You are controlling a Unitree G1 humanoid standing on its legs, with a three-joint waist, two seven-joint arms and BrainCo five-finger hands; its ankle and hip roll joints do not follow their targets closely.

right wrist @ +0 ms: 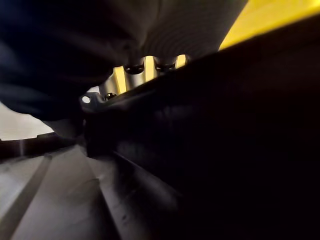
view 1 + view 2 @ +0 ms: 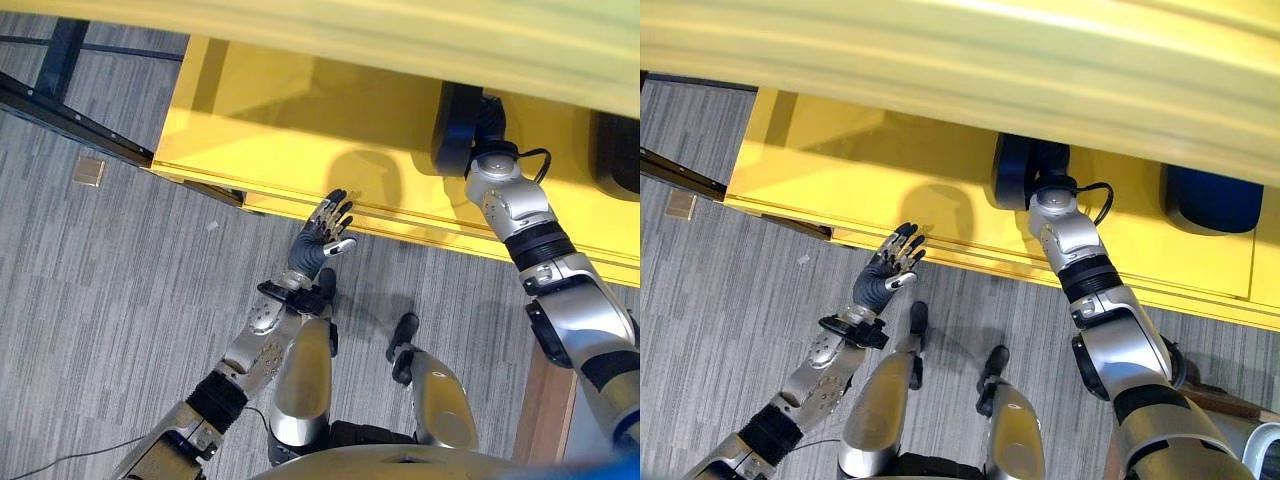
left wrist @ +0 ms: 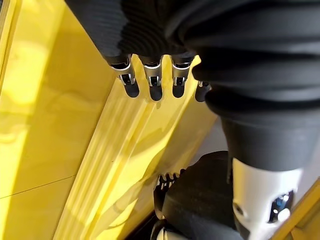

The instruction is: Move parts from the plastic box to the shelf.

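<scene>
A yellow shelf [image 2: 300, 120] runs across the scene, under an upper yellow board [image 2: 350, 30]. A dark rounded part [image 2: 1012, 170] is held just above the shelf's lower level. My right hand [image 2: 490, 118] reaches in holding it; in the right wrist view the dark part [image 1: 210, 150] lies against the palm with the fingers [image 1: 135, 69] curled over its edge. A second dark part [image 2: 1215, 200] rests further right on the shelf. My left hand [image 2: 322, 240] hovers open at the shelf's front lip [image 3: 115, 150], fingers [image 3: 150, 82] straight, holding nothing.
A black metal bar [image 2: 70, 120] slants across the grey floor at the left. A small brown tile [image 2: 88, 170] lies near it. A wooden edge [image 2: 545, 400] stands at the lower right beside my right arm.
</scene>
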